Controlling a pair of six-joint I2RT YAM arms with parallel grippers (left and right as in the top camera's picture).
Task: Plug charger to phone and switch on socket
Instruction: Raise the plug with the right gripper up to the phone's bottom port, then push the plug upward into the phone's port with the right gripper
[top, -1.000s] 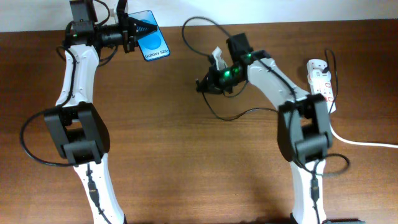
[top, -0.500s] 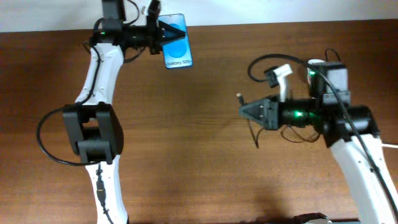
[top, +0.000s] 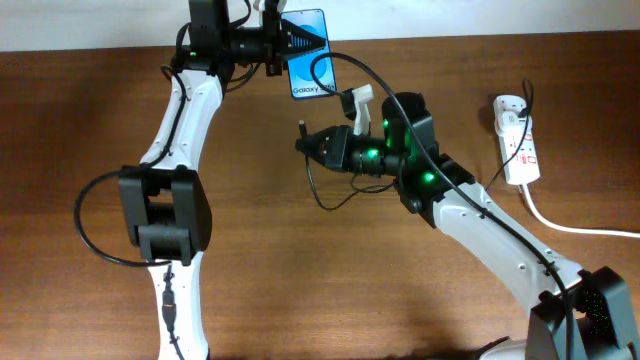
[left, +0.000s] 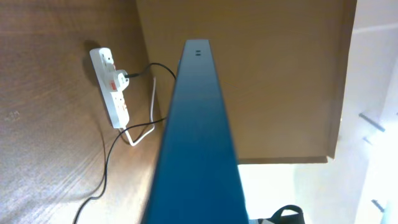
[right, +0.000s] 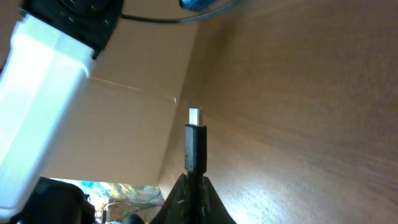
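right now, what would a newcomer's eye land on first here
The bright blue phone, clamped in the left gripper at the far side of the table. Just below it in the overhead view, the right gripper holds the charger, plug tip out, not yet in the phone. The white socket lies far right.

A robotics lab bench, by the look: bare brown wooden table (top: 300, 285), white wall (top: 480, 18) at 12 o'clock, socket (top: 517, 145) at 3 o'clock, left arm (top: 185, 120), right arm (top: 500, 245).
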